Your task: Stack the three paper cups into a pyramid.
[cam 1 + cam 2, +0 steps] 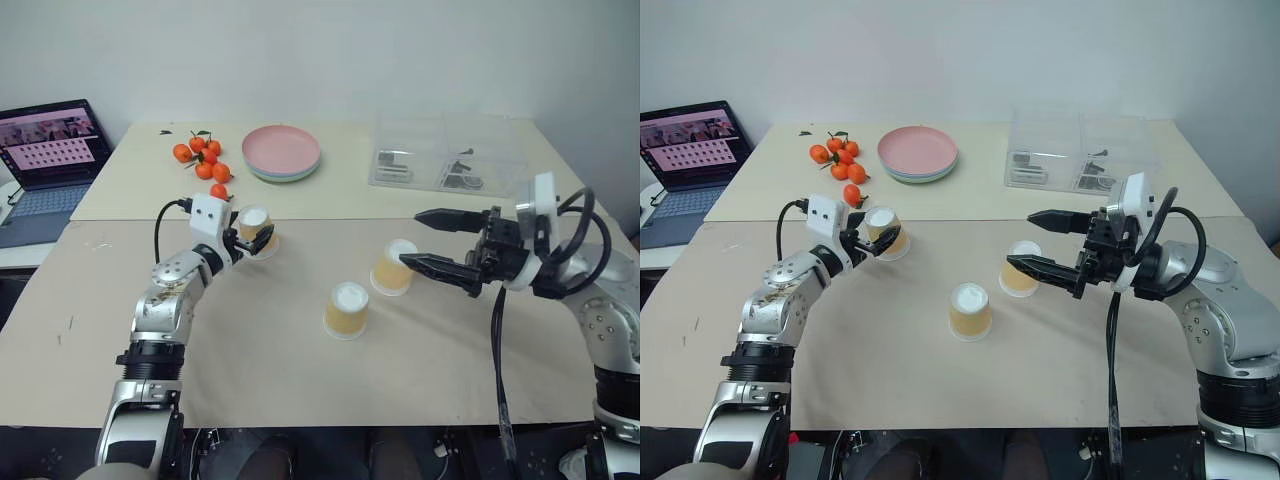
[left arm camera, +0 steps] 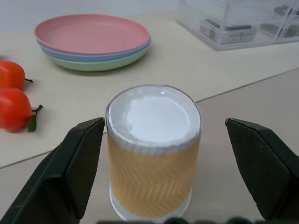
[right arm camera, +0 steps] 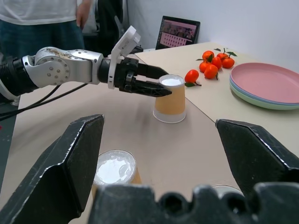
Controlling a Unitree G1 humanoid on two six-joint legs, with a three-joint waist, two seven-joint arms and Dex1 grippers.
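Beside the tangerines, my left gripper reaches level, fingers spread either side of one inverted paper cup without squeezing. Two more cups stand right of it; my right gripper hovers wide open above the further one.

The tan bench holds three upside-down paper cups, tangerines, plates, a clear box and a laptop.
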